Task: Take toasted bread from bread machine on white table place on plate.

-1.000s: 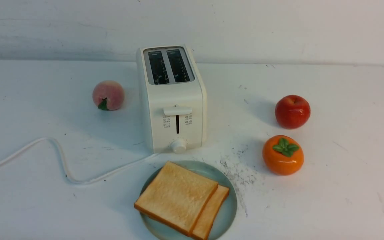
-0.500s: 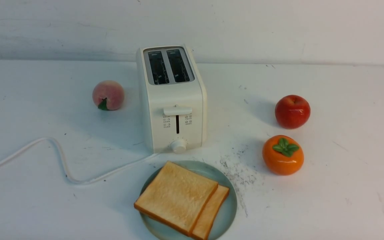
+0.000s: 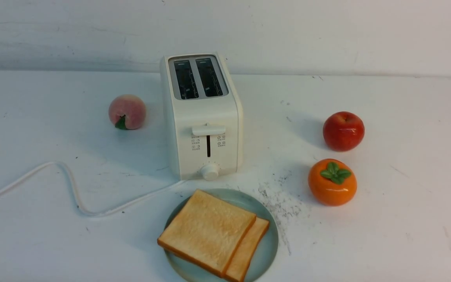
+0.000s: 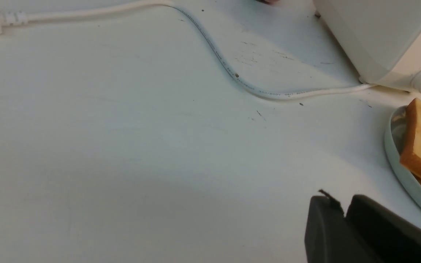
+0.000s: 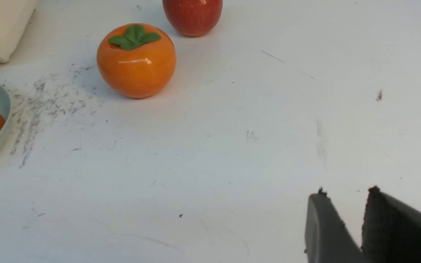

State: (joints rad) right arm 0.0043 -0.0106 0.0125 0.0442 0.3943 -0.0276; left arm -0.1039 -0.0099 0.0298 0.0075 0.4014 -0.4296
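Observation:
Two slices of toasted bread (image 3: 208, 231) lie stacked on the pale blue-green plate (image 3: 267, 250), the lower slice (image 3: 249, 250) sticking out to the right. The plate sits on the white table (image 3: 405, 219) just in front of the bread machine (image 3: 204, 113), whose two slots are empty. Neither gripper shows in the front view. My left gripper (image 4: 344, 204) is shut on nothing, low over the table beside the plate's rim (image 4: 397, 160). My right gripper (image 5: 345, 193) is open with a narrow gap and nothing in it, over bare table on the plate's other side.
The toaster's white cord (image 3: 73, 188) snakes across the table to the left. A peach (image 3: 127, 111) sits left of the toaster. A red apple (image 3: 343, 131) and an orange persimmon (image 3: 332, 182) sit to the right. Dark scuffs (image 3: 282, 203) mark the table near the plate.

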